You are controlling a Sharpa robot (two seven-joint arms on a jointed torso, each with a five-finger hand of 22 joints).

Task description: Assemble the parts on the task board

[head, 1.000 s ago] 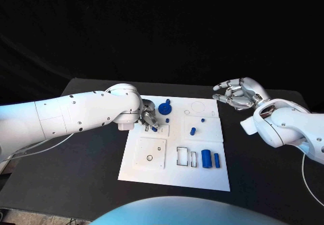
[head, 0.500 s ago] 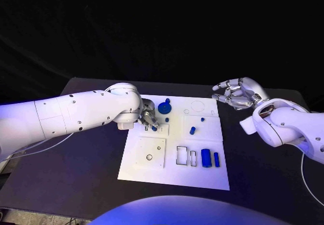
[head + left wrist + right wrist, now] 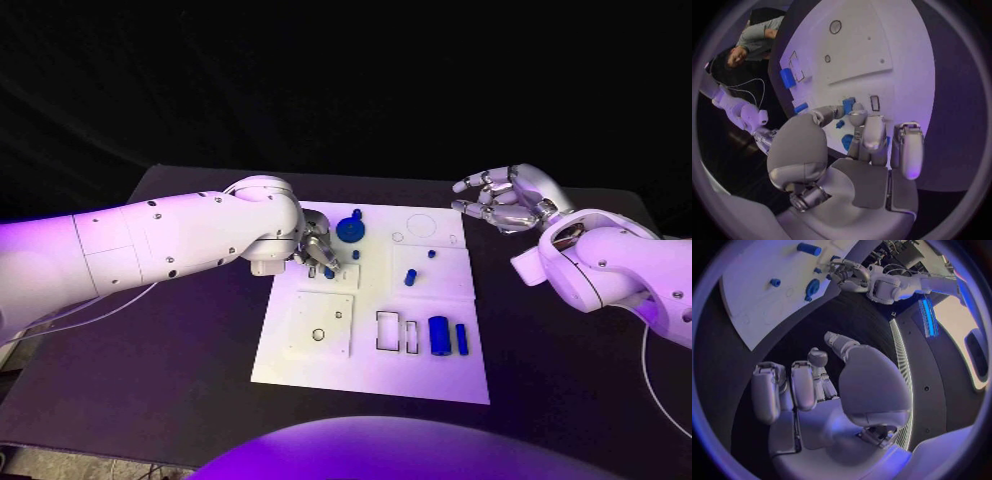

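Observation:
The white task board (image 3: 310,365) lies in the middle of the black table. My left hand (image 3: 316,252) rests over its upper left part; its thumb and a finger close round a small blue part (image 3: 330,272), which stands on the board beside a small rectangular slot (image 3: 874,102). The left wrist view shows that part (image 3: 848,105) at the fingertips (image 3: 858,116). A blue disc (image 3: 351,232) sits just beyond the hand. My right hand (image 3: 505,200) hangs above the table off the board's right upper corner, fingers loosely curled and apart, holding nothing.
Small blue pegs (image 3: 411,278) (image 3: 431,253) (image 3: 358,256) stand mid-board. Two blue cylinders (image 3: 438,337) (image 3: 462,340) lie beside empty rectangular slots (image 3: 391,332) near the front. A square plate with ring holes (image 3: 320,325) sits at the board's left front. Black table (image 3: 159,330) surrounds the board.

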